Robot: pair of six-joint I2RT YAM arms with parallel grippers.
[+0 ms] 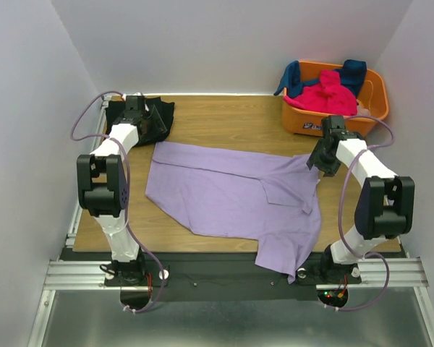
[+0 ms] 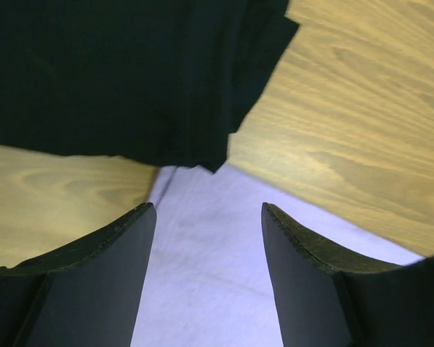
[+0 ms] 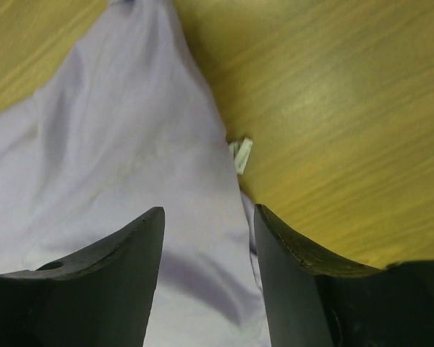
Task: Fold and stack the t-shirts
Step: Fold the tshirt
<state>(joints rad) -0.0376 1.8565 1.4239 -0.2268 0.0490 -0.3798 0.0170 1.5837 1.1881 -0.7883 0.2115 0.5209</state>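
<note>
Lavender-purple t-shirt: a large, soft cloth shirt lies spread over the middle of the wooden table. It is wrinkled, and one end hangs over the near edge between the arm bases.
Black t-shirt: dark cloth in a compact pile at the far left corner. Its near corner comes right up to the lavender hem; whether they overlap I cannot tell.
Waiting shirts: a hot-pink shirt and a dark teal-blue shirt are heaped in the orange plastic basket at the far right.
Left gripper: fingers spread with nothing between them, poised over the far left corner of the lavender cloth, with the black pile just beyond.
Right gripper: fingers likewise apart and empty, over the shirt's far right edge, beside a small white tag lying on the wood.
Contact: neither gripper touches the cloth.
Step in hand: probably pinching the two far corners to start the first fold.
Doing it well: bring each lower finger flat onto the wood and slide it under a single layer at the very edge before closing. The left gripper should bite lavender only, well clear of the black corner. Both grips should close together and lift evenly, so the fold line runs straight.
Risk: thin cloth may bunch ahead of a finger, or a grip may catch two layers.
</note>
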